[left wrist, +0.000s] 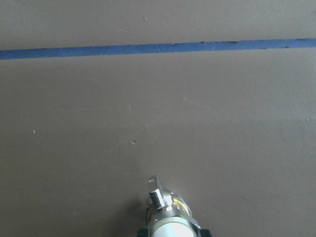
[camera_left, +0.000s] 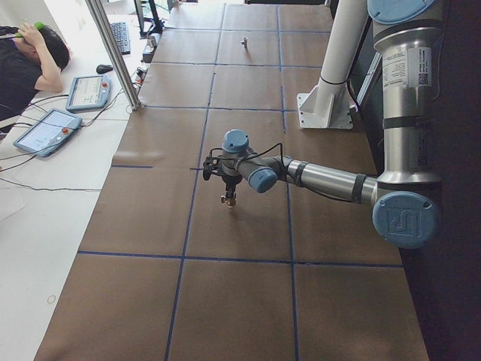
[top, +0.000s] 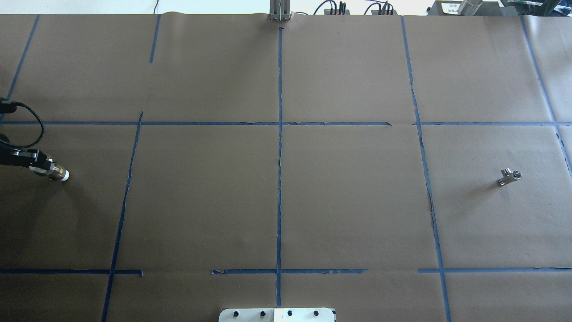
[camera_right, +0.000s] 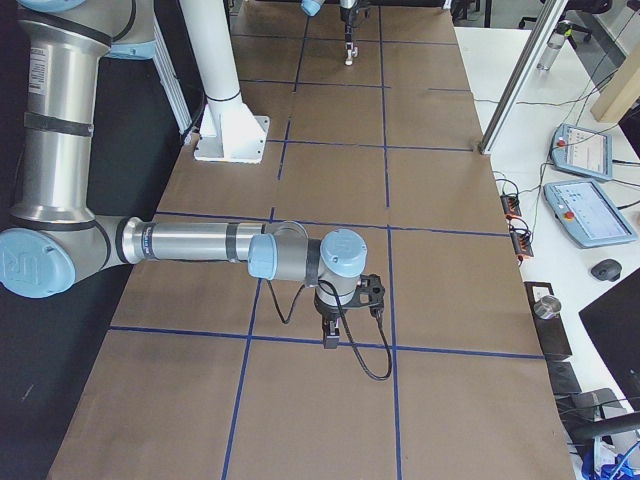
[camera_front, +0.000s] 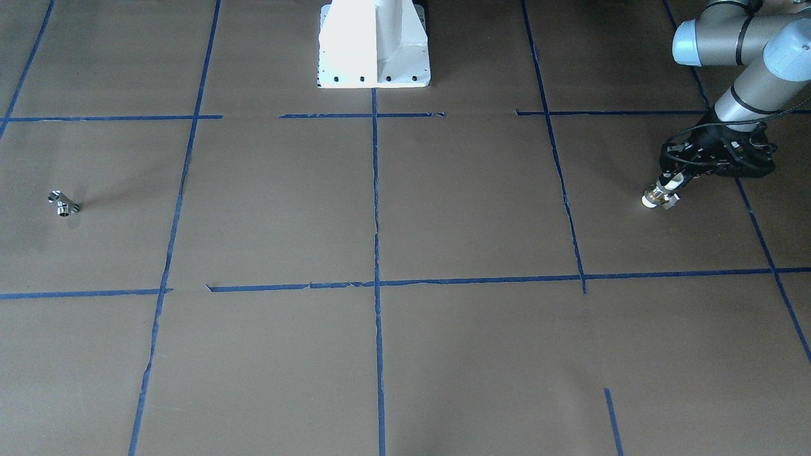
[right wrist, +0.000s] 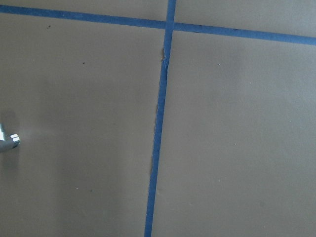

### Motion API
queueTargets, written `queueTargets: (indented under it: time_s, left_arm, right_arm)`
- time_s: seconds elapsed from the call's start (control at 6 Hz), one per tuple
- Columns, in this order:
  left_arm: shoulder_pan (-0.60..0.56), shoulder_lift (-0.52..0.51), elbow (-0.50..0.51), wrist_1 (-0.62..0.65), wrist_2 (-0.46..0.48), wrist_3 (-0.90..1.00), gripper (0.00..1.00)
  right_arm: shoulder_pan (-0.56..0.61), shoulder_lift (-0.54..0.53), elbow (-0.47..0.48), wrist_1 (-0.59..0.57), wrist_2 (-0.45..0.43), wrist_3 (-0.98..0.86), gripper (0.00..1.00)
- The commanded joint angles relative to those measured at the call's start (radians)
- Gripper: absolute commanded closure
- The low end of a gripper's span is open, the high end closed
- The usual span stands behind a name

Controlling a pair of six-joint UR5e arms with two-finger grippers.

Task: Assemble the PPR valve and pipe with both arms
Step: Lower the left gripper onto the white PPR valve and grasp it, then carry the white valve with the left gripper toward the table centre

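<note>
The PPR valve (camera_front: 659, 196), with white ends and a metal middle, sticks out of my left gripper (camera_front: 671, 181), which is shut on its rear white end. It hangs low over the brown paper at the table's left end (top: 56, 173) (camera_left: 228, 198). In the left wrist view the valve (left wrist: 165, 213) fills the bottom edge, its tab up. The pipe (top: 509, 176), a chrome T-piece, lies alone on the paper at the opposite end (camera_front: 63, 204) (right wrist: 7, 140). My right gripper (camera_right: 330, 338) shows only in the exterior right view, pointing down over the paper; I cannot tell whether it is open or closed.
Brown paper with blue tape lines (top: 279, 179) covers the table. The white pedestal base (camera_front: 374, 47) stands at the robot's side. An aluminium post (camera_left: 116, 56) rises at the far edge, with tablets (camera_left: 46, 129) and a seated person beyond it.
</note>
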Motion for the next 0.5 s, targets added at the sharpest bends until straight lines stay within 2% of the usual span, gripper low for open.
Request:
queueTargets:
  time_s: [0.0,0.17,0.33]
  left_arm:
    - [0.000,-0.095,-0.086,0.172,-0.001,-0.084,1.00]
    - [0.010,-0.205,-0.143,0.333,-0.001,-0.163,1.00]
    - [0.092,-0.352,-0.156,0.467,0.005,-0.286,1.00]
  right_arm:
    - [-0.001,0.000,0.000,0.000,0.001,0.001,0.00]
    - [-0.001,0.000,0.000,0.000,0.001,0.001,0.00]
    - [-0.001,0.000,0.000,0.000,0.003,0.001,0.00]
